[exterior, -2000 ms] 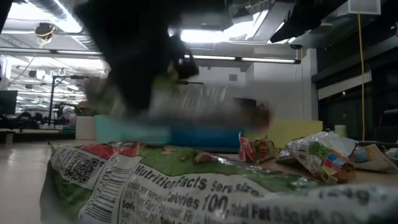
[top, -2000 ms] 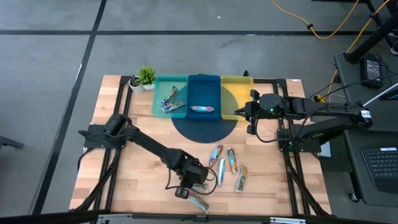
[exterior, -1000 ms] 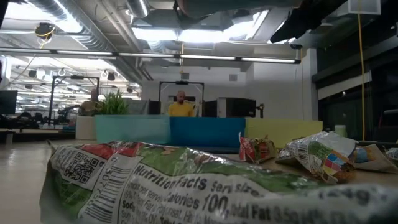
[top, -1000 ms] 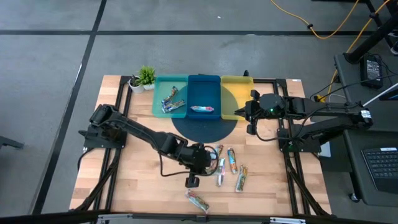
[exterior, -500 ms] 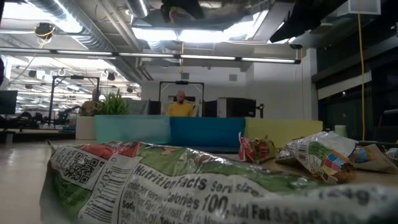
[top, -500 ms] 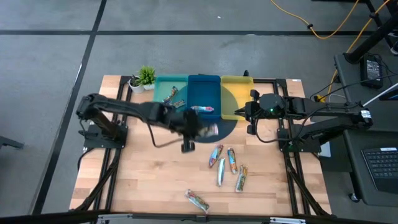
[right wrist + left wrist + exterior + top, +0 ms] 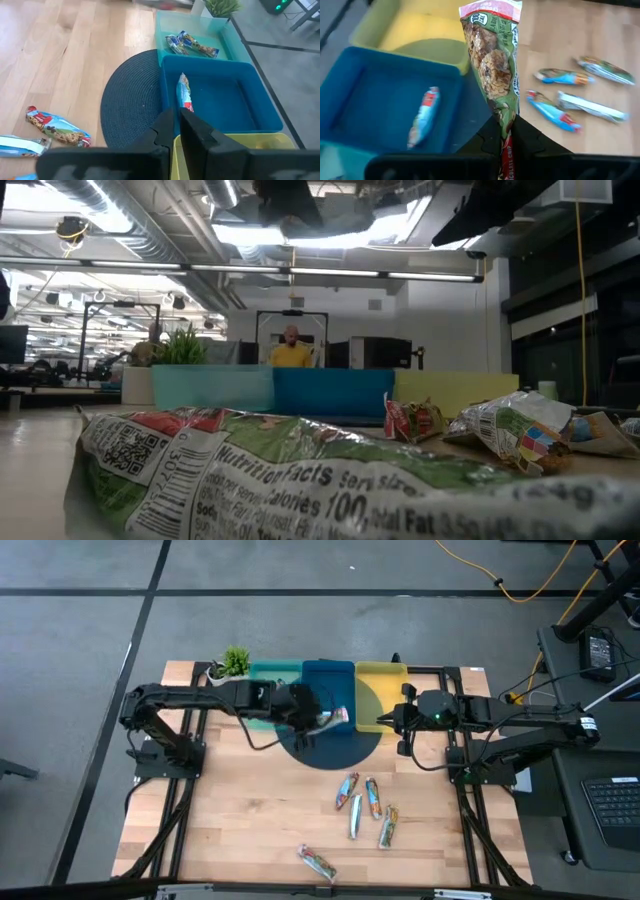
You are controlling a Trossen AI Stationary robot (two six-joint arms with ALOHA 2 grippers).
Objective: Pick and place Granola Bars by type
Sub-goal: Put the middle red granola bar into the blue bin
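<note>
Dark and stretched almost level, the left arm reaches from the table's left edge across the upper middle of the high view, its left gripper (image 7: 322, 720) hanging over the blue tray (image 7: 328, 675) by the round dark mat (image 7: 330, 745). Its fingers are pinched on a green-and-red granola bar (image 7: 494, 65) — in the left wrist view the wrapper stands straight up out of the jaws, to the right of the blue tray and the yellow tray (image 7: 420, 25). One blue bar (image 7: 422, 117) lies inside the blue tray, and two more sit in the teal tray (image 7: 192, 44). Four loose bars (image 7: 364, 805) lie on the wood at lower centre (a fifth bar (image 7: 318, 862) near the bottom edge). The right gripper (image 7: 402, 722) waits at the yellow tray's right, fingers pressed together on nothing.
</note>
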